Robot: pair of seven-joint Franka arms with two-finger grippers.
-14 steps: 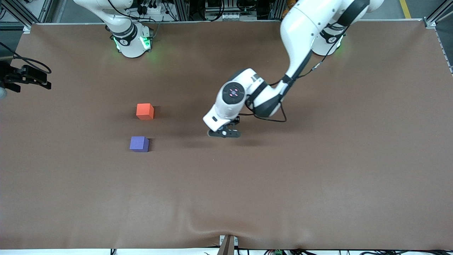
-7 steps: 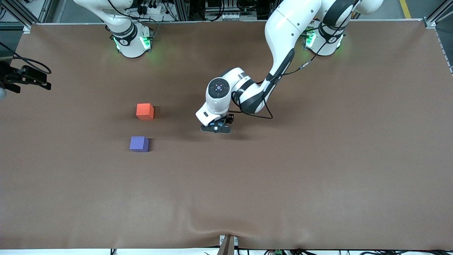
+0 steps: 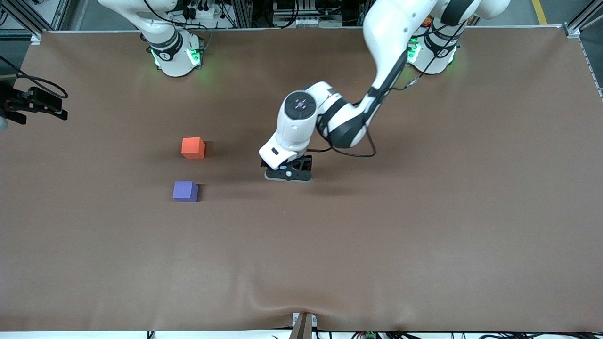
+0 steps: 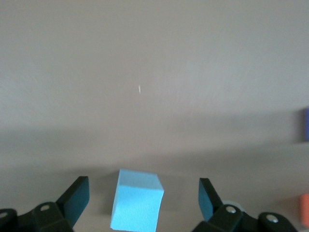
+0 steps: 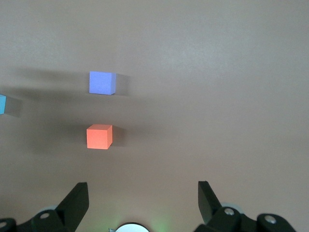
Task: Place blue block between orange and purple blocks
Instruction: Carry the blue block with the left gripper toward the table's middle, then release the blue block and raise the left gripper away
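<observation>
The blue block [image 4: 137, 200] sits on the brown table well below the spread fingers of my left gripper [image 4: 144, 193], touching neither finger. In the front view the left gripper [image 3: 287, 175] is over the table's middle and hides the block. The orange block [image 3: 193, 148] and the purple block [image 3: 185, 191] lie toward the right arm's end, the purple one nearer the front camera, with a gap between them. My right gripper [image 5: 142, 203] is open and empty, held high near its base, and is seen at the left edge of the front view. Its wrist view shows the orange block [image 5: 99, 136], the purple block [image 5: 102, 82] and an edge of the blue block [image 5: 2, 104].
The right arm's base [image 3: 172, 52] and the left arm's base [image 3: 435, 52] stand at the table's back edge. My right gripper is at the right arm's end. A bracket [image 3: 304, 325] sits at the front edge.
My left gripper has shifted a little toward the right arm's end and its wrist and elbow have turned. The blocks and the right arm have not moved.
</observation>
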